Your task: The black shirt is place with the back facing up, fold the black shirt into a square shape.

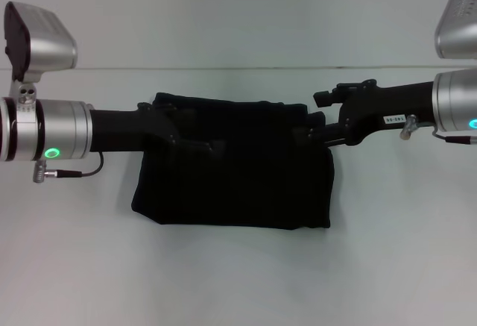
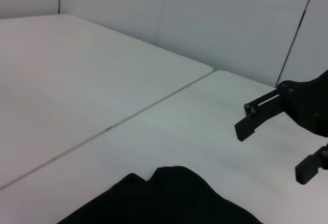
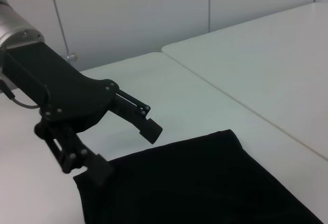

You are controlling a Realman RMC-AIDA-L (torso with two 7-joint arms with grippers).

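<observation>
Left gripper: jaws wide apart, empty, poised over the left edge of the black shirt. Right gripper: jaws likewise spread, holding nothing, at the shirt's right edge. The shirt lies folded into a rough rectangle on the white table, between both arms.

White table carrying black shirt, folded into rectangle, lying flat near centre; seam running across tabletop.
</observation>
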